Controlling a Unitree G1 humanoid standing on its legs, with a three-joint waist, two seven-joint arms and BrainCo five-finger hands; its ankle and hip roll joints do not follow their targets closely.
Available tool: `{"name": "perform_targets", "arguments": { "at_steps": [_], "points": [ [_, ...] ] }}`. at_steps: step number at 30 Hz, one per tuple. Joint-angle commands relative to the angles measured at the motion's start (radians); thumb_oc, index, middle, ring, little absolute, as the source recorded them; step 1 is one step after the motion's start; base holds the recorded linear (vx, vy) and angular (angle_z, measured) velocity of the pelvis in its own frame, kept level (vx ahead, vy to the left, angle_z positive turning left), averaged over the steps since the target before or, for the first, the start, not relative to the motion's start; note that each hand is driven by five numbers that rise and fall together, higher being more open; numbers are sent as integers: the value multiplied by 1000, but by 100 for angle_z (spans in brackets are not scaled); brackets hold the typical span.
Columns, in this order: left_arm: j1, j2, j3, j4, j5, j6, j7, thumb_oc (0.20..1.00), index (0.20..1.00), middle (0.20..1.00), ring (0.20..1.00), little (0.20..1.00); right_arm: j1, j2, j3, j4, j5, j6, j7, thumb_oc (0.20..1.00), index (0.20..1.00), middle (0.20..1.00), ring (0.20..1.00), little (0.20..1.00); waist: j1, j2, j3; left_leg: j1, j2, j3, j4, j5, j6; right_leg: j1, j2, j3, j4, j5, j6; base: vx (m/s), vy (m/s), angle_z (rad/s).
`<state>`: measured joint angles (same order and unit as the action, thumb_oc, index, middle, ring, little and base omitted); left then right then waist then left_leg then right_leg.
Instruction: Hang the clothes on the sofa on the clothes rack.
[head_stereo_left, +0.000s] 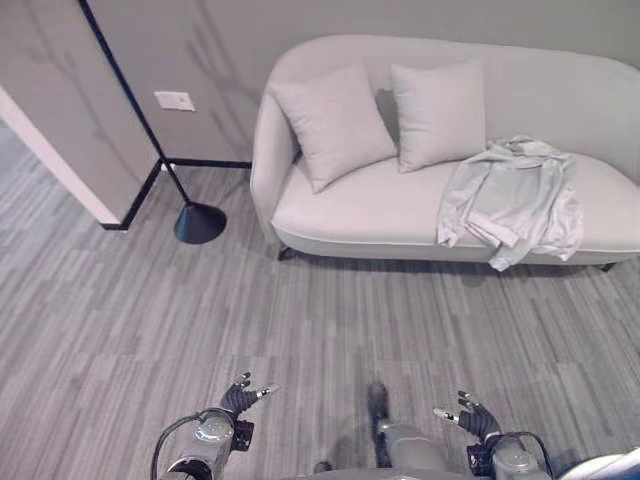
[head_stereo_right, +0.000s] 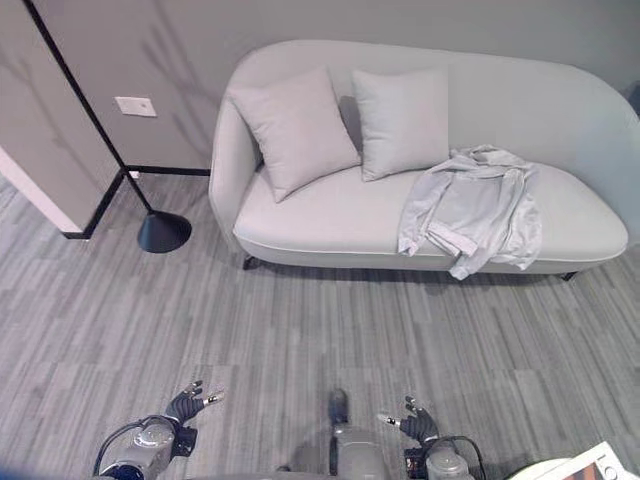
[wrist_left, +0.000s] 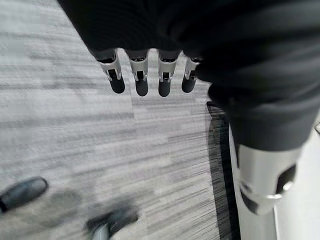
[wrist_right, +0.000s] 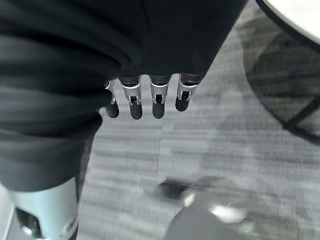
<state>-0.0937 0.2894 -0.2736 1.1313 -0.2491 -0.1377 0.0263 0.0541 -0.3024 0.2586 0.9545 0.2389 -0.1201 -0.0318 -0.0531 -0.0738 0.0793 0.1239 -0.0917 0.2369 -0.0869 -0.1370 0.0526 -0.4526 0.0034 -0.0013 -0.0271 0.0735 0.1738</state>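
A pale grey shirt (head_stereo_left: 515, 202) lies crumpled on the right part of the light sofa's seat (head_stereo_left: 370, 205), one sleeve hanging over the front edge. The same shirt (head_stereo_right: 472, 207) shows in the right eye view. My left hand (head_stereo_left: 243, 397) hangs low over the floor, far in front of the sofa, fingers (wrist_left: 141, 82) straight and holding nothing. My right hand (head_stereo_left: 466, 415) hangs likewise at the lower right, its fingers (wrist_right: 157, 102) straight and empty.
Two pale cushions (head_stereo_left: 335, 122) (head_stereo_left: 440, 112) lean on the sofa's back. A black floor-lamp base (head_stereo_left: 199, 222) with a slanted pole stands left of the sofa near a wall corner. A round white table's edge (wrist_right: 300, 17) is by my right hand. Grey striped carpet (head_stereo_left: 330, 320) lies between me and the sofa.
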Motion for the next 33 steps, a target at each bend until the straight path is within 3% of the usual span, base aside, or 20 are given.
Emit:
{"name": "perform_targets", "arguments": {
  "at_steps": [1,3,5,7,9,11,13,14,15,16,17,19,20,22,23,26,27,28,29,33],
  "points": [
    [-45,-43,-16,-19,73,-30,-7,1000,1000,1000,1000,1000,-1,-50,-14,6,21,-21,-10,1000,1000,1000,1000,1000,-35,36,29,12,55,1,0,33,-114,151,-17,-61,-60,35,49,431,-304,61],
    [-40,-60,-17,-4,80,-29,-3,1000,1000,1000,1000,1000,13,-63,-10,17,18,-23,-6,1000,1000,1000,1000,1000,-44,41,8,46,74,-24,0,15,-129,191,-14,-30,-59,75,30,413,-327,52],
    [-33,-70,-14,-9,62,-31,-4,1000,1000,1000,1000,1000,18,-77,-16,30,17,-22,-4,1000,1000,1000,1000,1000,-47,56,-4,65,107,-28,0,31,-151,210,-7,-27,-44,69,15,336,-291,44],
    [-21,-76,-18,-18,54,-36,-3,1000,1000,1000,1000,1000,23,-91,-26,27,24,-23,2,1000,1000,1000,1000,1000,-47,75,-19,74,138,-29,20,88,-174,235,6,-28,-38,49,-8,318,-293,20],
    [-6,-73,-10,-55,34,-34,-5,1000,1000,1000,1000,1000,32,-112,-42,6,20,-23,2,1000,1000,1000,1000,1000,-44,79,-26,26,197,-27,201,187,-212,294,23,-30,-30,-4,-50,315,-387,-1],
    [-4,-70,-4,-97,-1,-26,-9,1000,1000,1000,1000,1000,47,-147,-67,-72,18,-25,-8,1000,1000,1000,1000,1000,-26,41,0,-110,220,-59,498,279,-190,365,12,5,-27,-46,-94,259,-343,1],
    [-2,-72,-12,-103,2,-23,-6,1000,1000,1000,1000,1000,44,-163,-77,-90,15,-24,-16,1000,1000,1000,1000,1000,-15,28,11,-148,212,-72,556,285,-177,381,5,18,-20,-55,-106,236,-185,-36],
    [2,-79,-26,-127,-2,-18,-11,1000,1000,1000,1000,1000,43,-185,-84,-123,8,-20,-31,1000,1000,1000,1000,1000,6,21,26,-214,188,-85,561,234,-149,416,-3,44,-10,-76,-112,408,-122,-83],
    [8,-88,-38,-136,-6,-18,-18,1000,1000,1000,1000,1000,39,-189,-90,-132,14,-23,-36,1000,1000,1000,1000,1000,19,24,28,-241,153,-90,442,167,-129,439,-10,61,-11,-87,-105,523,-17,-78],
    [19,-91,-48,-146,-2,-22,-22,1000,1000,1000,1000,1000,28,-190,-83,-122,15,-28,-35,1000,1000,1000,1000,1000,47,40,36,-271,89,-106,246,159,-117,476,3,72,-20,-103,-95,364,49,-54],
    [19,-91,-48,-146,-2,-22,-22,1000,1000,1000,1000,1000,28,-190,-83,-122,15,-28,-35,1000,1000,1000,1000,1000,47,39,35,-270,88,-106,240,163,-117,475,3,72,-20,-103,-95,287,41,-51],
    [21,-93,-50,-139,8,-21,-24,1000,1000,1000,1000,1000,17,-182,-66,-99,4,-30,-36,1000,1000,1000,1000,1000,74,54,35,-307,61,-116,80,239,-122,516,28,82,-36,-118,-94,242,-19,-83],
    [23,-95,-44,-133,8,-21,-25,1000,1000,1000,1000,1000,13,-177,-57,-92,-14,-26,-32,1000,1000,1000,1000,1000,77,65,28,-278,57,-116,20,246,-120,530,42,85,-29,-137,-97,271,-3,-71],
    [24,-92,-41,-116,15,-21,-25,1000,1000,1000,1000,1000,10,-165,-40,-80,-29,-24,-32,1000,1000,1000,1000,1000,75,76,10,-243,47,-116,0,246,-111,533,56,88,-11,-163,-100,343,75,-32],
    [33,-90,-26,-91,30,-22,-22,1000,1000,1000,1000,1000,8,-140,-27,-63,-43,-20,-21,1000,1000,1000,1000,1000,78,67,-26,-220,42,-107,0,231,-109,541,29,100,28,-198,-84,354,104,-44],
    [32,-85,-15,-83,29,-21,-20,1000,1000,1000,1000,1000,0,-126,-11,-52,-62,-15,-18,1000,1000,1000,1000,1000,87,62,-34,-205,43,-91,0,215,-99,521,7,108,111,-221,-70,208,93,-83],
    [27,-80,-2,-81,27,-17,-17,1000,1000,1000,1000,1000,-12,-120,-4,-47,-71,-13,-12,1000,1000,1000,1000,1000,87,66,-21,-179,52,-81,0,197,-87,458,0,115,248,-223,-50,128,84,-42],
    [27,-80,-1,-81,27,-17,-17,1000,1000,1000,1000,1000,-12,-120,-4,-47,-71,-13,-12,1000,1000,1000,1000,1000,88,65,-21,-180,52,-79,0,197,-87,454,0,117,254,-226,-50,77,85,5],
    [13,-69,3,-79,30,-18,-11,1000,1000,1000,1000,1000,-31,-112,9,-46,-77,-9,-6,1000,1000,1000,1000,1000,76,64,4,-159,65,-68,0,186,-81,353,4,123,392,-210,-29,3,29,29],
    [6,-54,3,-91,33,-20,-3,1000,1000,1000,1000,1000,-35,-100,21,-42,-75,-14,-12,1000,1000,1000,1000,1000,84,59,21,-147,78,-45,0,174,-83,299,-39,93,405,-182,-21,45,-22,22]
  ]
}}
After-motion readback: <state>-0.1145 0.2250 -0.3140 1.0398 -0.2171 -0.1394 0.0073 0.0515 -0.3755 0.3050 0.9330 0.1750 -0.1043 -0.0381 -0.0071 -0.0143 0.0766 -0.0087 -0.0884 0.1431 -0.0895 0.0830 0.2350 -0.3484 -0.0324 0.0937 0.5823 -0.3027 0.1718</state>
